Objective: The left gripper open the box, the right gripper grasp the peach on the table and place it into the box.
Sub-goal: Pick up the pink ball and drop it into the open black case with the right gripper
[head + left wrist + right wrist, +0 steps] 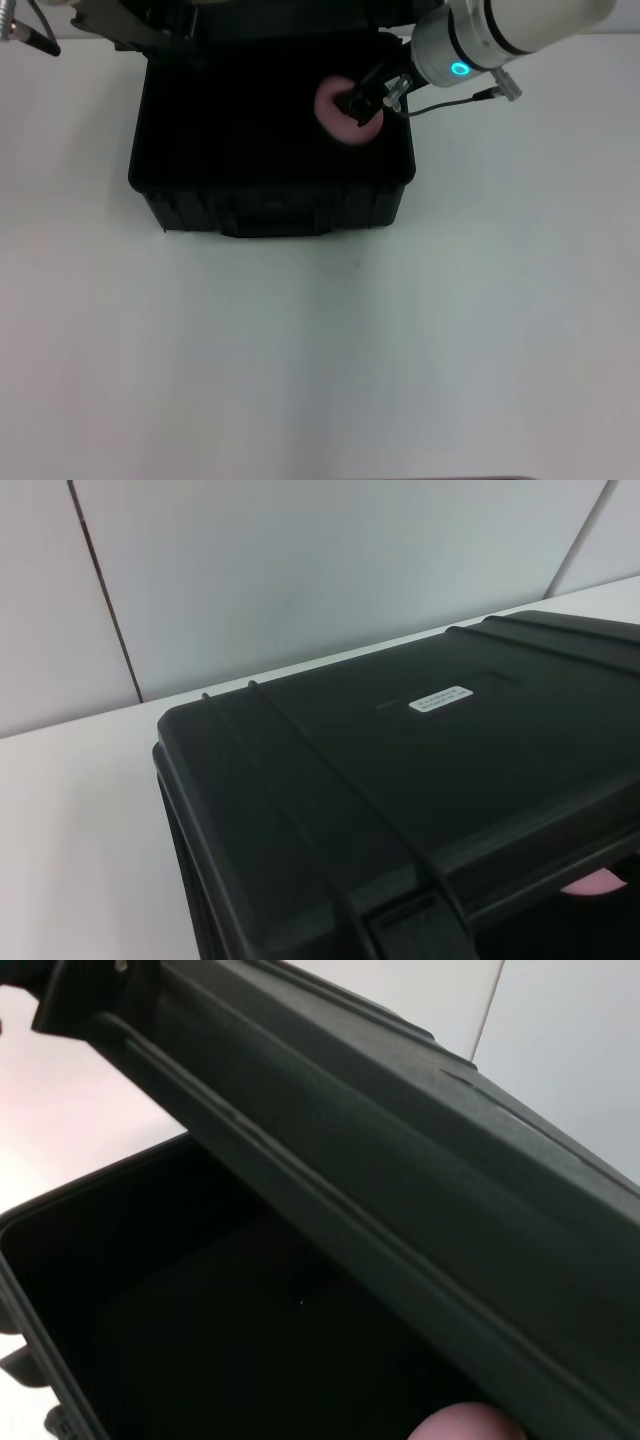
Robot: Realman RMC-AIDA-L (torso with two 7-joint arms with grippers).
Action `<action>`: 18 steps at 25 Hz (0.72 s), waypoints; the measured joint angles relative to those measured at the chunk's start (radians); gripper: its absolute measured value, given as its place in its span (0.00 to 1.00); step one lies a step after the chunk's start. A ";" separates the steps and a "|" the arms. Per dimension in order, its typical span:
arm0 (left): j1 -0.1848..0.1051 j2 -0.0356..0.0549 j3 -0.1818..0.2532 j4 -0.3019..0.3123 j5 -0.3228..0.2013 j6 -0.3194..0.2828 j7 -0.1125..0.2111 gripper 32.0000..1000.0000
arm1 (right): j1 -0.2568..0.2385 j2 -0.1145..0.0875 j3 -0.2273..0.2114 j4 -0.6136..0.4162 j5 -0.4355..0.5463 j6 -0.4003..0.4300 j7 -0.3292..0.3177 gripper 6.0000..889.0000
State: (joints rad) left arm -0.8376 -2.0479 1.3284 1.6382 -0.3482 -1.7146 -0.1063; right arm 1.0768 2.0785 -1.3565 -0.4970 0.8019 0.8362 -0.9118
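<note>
Box (270, 190): we saw a black hard case on the white table (320, 370), lid up, dark interior open to the head cam.
Lid (400, 770): L wrist cam looked across its ribbed outer face w/ a small white label (441, 697); R wrist cam showed its underside tilted over the cavity.
Peach (335, 110): pale pink, sat over the box interior, toward its right rear part; we couldn't tell if it touched the floor. A pink sliver also showed in both wrist cams.
Right gripper (362, 103): reached in from the upper right on the arm w/ the blue-cyan ring, black fingers clamped on the peach.
Left gripper (150, 35): at the box's rear left by the lid edge, mostly cropped; we couldn't tell its jaw state.
</note>
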 joint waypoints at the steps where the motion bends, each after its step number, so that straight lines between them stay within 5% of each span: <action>1: 0.000 0.0000 0.000 0.000 0.000 0.000 0.000 0.36 | 0.000 0.000 0.000 0.000 0.000 0.000 0.000 0.07; 18: 0.000 0.0000 0.000 -0.002 0.002 0.000 -0.001 0.36 | -0.002 0.000 -0.004 0.005 0.000 0.007 -0.001 0.08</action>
State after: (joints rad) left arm -0.8373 -2.0479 1.3285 1.6367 -0.3465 -1.7148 -0.1069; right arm 1.0749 2.0785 -1.3602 -0.4924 0.8023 0.8435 -0.9129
